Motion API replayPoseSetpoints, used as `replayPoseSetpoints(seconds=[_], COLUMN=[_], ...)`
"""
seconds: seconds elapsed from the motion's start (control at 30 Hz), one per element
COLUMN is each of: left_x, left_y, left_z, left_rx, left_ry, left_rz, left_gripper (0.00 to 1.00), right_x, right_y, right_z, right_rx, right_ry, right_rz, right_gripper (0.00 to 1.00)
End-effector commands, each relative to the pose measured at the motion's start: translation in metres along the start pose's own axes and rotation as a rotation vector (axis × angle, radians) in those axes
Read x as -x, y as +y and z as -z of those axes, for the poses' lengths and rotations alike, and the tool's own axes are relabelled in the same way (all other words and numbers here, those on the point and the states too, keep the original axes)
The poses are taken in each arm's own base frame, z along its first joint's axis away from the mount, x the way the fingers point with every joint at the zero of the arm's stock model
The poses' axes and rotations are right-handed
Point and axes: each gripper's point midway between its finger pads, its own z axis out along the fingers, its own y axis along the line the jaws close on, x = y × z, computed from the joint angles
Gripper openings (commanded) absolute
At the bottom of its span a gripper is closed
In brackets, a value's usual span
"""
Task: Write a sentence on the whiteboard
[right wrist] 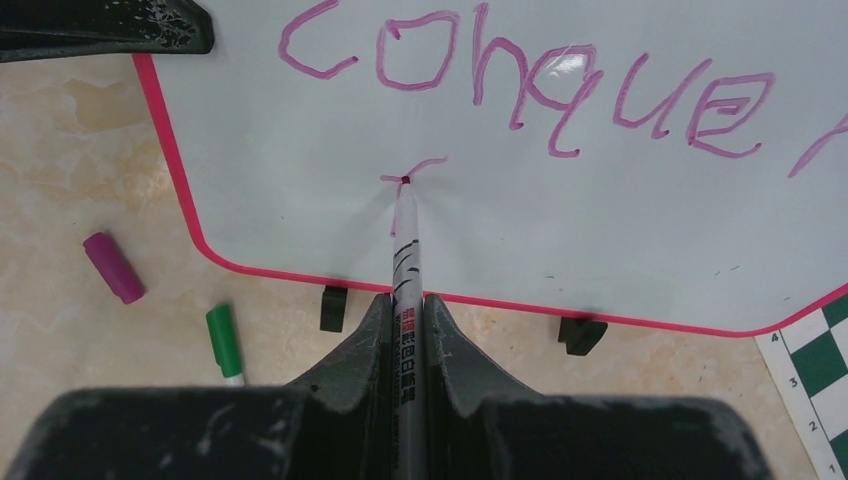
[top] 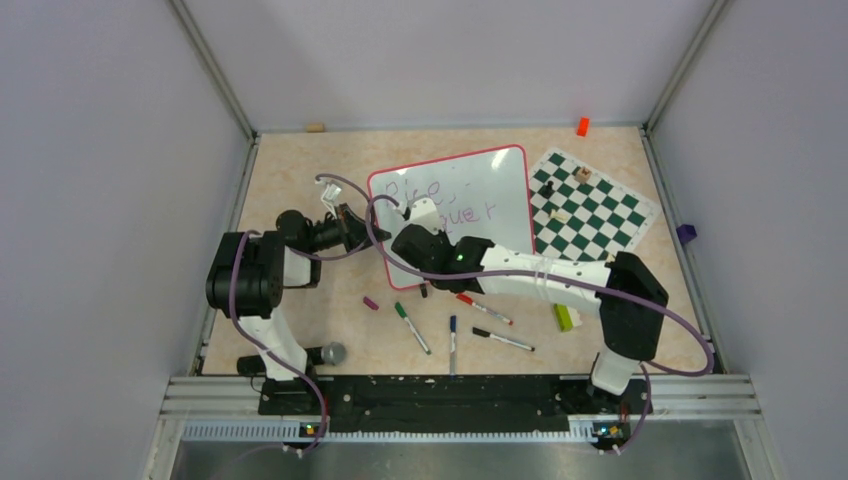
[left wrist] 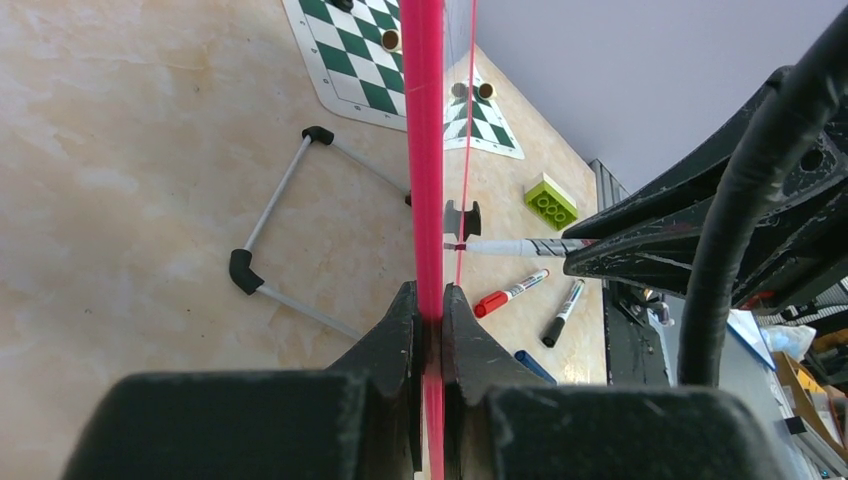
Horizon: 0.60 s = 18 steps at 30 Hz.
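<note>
Right gripper up close, clamped tight on the marker, tip touching the whiteboard just below the sentence, whose "conque" sits at twelve o'clock. Left gripper pinches the board's red rim at nine o'clock. We want light pressure, short strokes, steady bracing so the propped board doesn't rock.

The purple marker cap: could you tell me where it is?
In the top view, the cap lies off the whiteboard's near-left corner, left of the green marker.
</note>
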Motion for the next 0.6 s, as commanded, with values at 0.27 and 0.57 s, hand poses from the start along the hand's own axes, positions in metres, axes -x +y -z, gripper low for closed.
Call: replayPoseSetpoints(seconds=[0.27,0.57], left_x=[0.006,0.007], left_y=[-0.007,-0.008], left_z=[0.004,0.005], left_rx=[-0.061,-0.068], left_ry=[-0.006,-0.015], left_rz=[-0.131,-0.125], left_gripper=[0.0,0.0], right_x=[0.029,0.014], right_y=[-0.025,-0.034], right_z=[0.034,0.032], right_rx=[0.02,0.031], right_ry=[-0.078,-0.045], right_rz=[-0.079,-0.077], right_gripper=[0.0,0.0])
